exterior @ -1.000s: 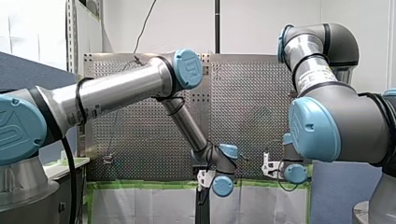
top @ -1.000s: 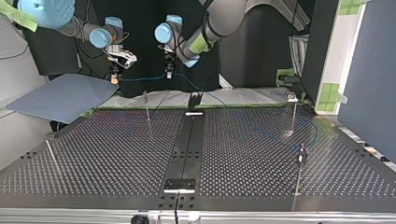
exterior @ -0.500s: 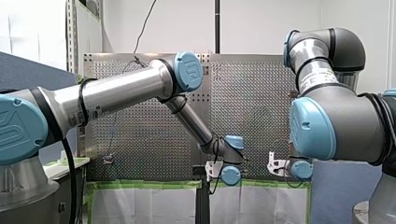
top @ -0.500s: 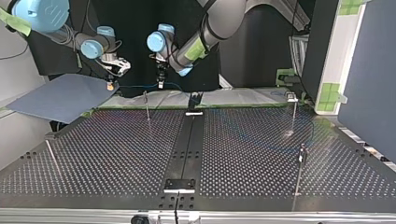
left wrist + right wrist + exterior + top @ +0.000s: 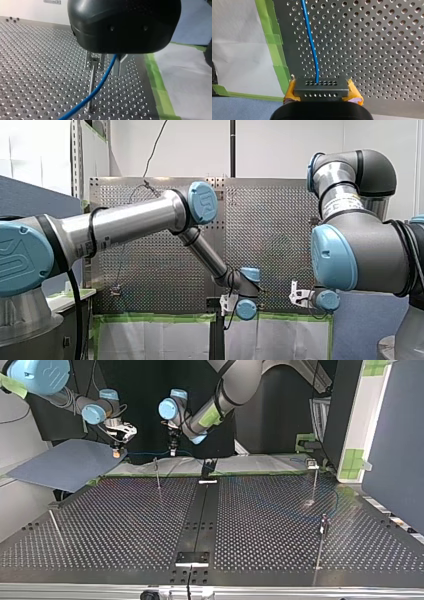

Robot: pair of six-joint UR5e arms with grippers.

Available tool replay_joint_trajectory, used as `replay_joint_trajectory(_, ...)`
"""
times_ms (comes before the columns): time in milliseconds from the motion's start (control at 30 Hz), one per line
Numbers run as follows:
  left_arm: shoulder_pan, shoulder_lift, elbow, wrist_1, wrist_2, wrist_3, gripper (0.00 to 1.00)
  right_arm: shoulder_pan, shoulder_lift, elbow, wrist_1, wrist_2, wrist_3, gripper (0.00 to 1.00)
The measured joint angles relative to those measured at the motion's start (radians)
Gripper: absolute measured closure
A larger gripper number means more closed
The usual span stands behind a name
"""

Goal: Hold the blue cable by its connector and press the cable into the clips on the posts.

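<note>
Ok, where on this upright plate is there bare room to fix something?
Barest, in the top view: the perforated plate between the black centre strip and the thin post at that view's left. Crowded: the far edge, where the blue cable runs from my left gripper to the connector in my right gripper.

The cable [image 5: 145, 453] runs from my right claw [image 5: 116, 453] to my left claw [image 5: 172, 452].

The front view is taken from behind the left arm [image 5: 130, 220] and right arm [image 5: 360, 255], facing the upright perforated plate [image 5: 150, 270]. The top view is set high, looking down across it, facing back. Both wrist views are held close to the perforations, the right one past the connector [image 5: 321, 86]; the blue cable [image 5: 100, 85] is shared by them.
</note>
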Motion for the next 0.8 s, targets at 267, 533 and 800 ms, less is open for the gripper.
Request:
replay_joint_trajectory(267, -0.004, -0.006, 0.021, -0.028, 0.0, 0.0, 1.0, -0.005, -0.001, 0.0, 0.0, -0.004, -0.004, 1.0)
replay_joint_trajectory(533, -0.016, -0.003, 0.023, -0.054, -0.013, 0.009, 1.0, -0.027, -0.033, 0.01, 0.017, -0.023, -0.024, 1.0)
replay_joint_trajectory(800, -0.019, 0.027, 0.026, -0.058, -0.016, 0.014, 1.0, -0.04, -0.048, 0.013, 0.007, -0.066, -0.022, 1.0)
